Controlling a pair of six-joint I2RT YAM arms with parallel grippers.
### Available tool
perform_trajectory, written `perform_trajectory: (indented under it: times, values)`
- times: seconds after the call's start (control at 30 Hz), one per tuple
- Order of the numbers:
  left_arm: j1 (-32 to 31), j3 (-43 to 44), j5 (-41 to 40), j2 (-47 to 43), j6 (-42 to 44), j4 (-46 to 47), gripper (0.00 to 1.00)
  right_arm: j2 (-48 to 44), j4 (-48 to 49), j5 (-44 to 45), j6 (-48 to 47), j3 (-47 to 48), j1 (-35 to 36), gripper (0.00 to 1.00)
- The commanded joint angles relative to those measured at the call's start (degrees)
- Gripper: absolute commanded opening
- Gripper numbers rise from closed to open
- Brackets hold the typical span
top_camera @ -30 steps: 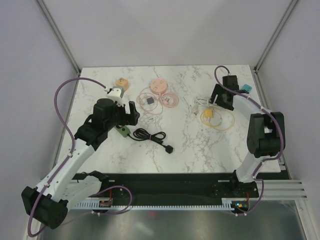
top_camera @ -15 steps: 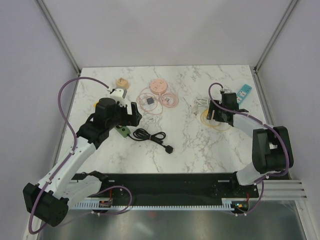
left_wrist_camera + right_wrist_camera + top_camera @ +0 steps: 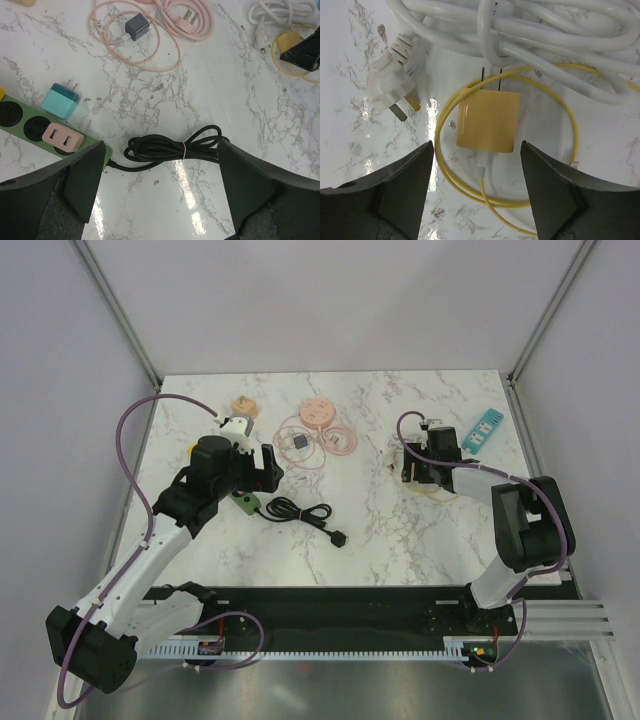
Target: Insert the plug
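Seen from above, my left gripper point(image 3: 266, 468) hangs over the green strip point(image 3: 245, 502) on the left of the table point(image 3: 370, 530). I judge it is placed there to keep the sockets in sight. My right gripper point(image 3: 409, 468) sits low over the tangle well to the right, because the plug must be fetched there before it can cross to the strip.

In my left wrist view the fingers are spread wide and hold nothing, and the bundled black cord point(image 3: 175, 149) lies between them. The strip runs off the left edge. A teal plug point(image 3: 60, 100) lies loose just beside it and a pink adapter point(image 3: 62, 138) sits in it. Two dark sockets look free, though the frame cuts them.

In my right wrist view the jaws stand wide apart and empty, straddling the yellow charger point(image 3: 488, 121). It lies flat inside its own yellow loop, prongs toward the white cable point(image 3: 545, 30), with a white plug point(image 3: 395, 85) to its left. I take the charger for my plug. Centred like this, a straight descent should grip its sides.
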Motion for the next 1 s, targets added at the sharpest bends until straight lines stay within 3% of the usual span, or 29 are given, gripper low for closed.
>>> perform_trajectory:
  times: [0.0, 0.33, 0.6, 0.97]
  values:
    - [0.06, 0.72, -0.29, -0.35, -0.57, 2.06, 1.0, 1.96, 1.72, 2.81, -1.78, 2.55, 1.16, 0.78]
    - [-0.03, 0.63, -1.7, -0.35, -0.83, 2.06, 1.0, 3.63, -1.97, 6.69, -2.57, 5.89, 2.04, 0.71]
    - [0.06, 0.72, -1.17, 0.44, -1.1, 2.24, 1.0, -0.14, -3.9, 4.31, -1.34, 6.68, 2.04, 0.77]
    - [-0.03, 0.28, -0.91, 0.53, -0.92, 2.24, 1.0, -2.44, -8.47, 9.41, -2.48, 9.5, 1.43, 0.66]
